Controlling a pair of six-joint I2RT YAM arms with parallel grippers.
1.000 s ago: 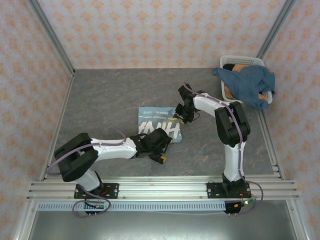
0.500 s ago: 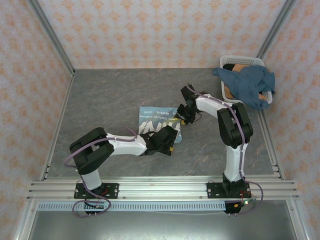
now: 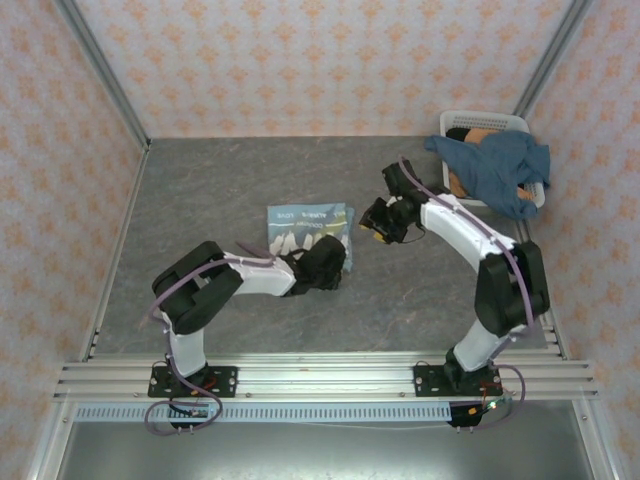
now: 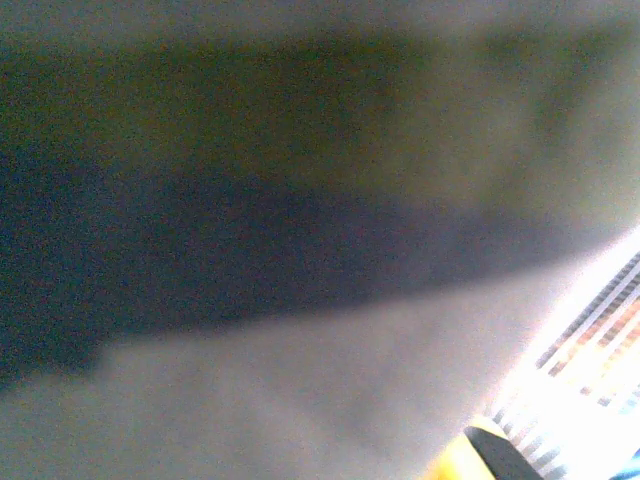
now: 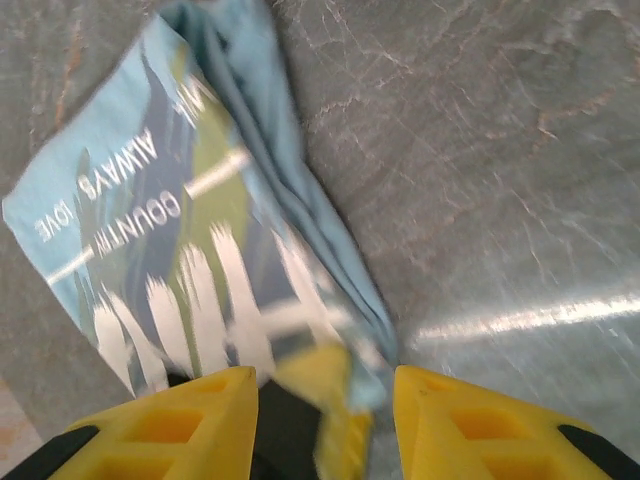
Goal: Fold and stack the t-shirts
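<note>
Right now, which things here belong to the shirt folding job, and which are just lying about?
Job in hand:
light blue t-shirt with white lettering
darker blue t-shirt

Just lying about:
white basket under the darker shirt
grey table

You'll find the folded light sky-blue cloth t-shirt with white lettering (image 3: 305,228) has shifted left and further back. The left gripper (image 3: 325,262) has come up onto its near right corner (grip hidden). The right gripper (image 3: 377,220) has drawn off rightward, jaws apart, clear of the cloth.
</note>
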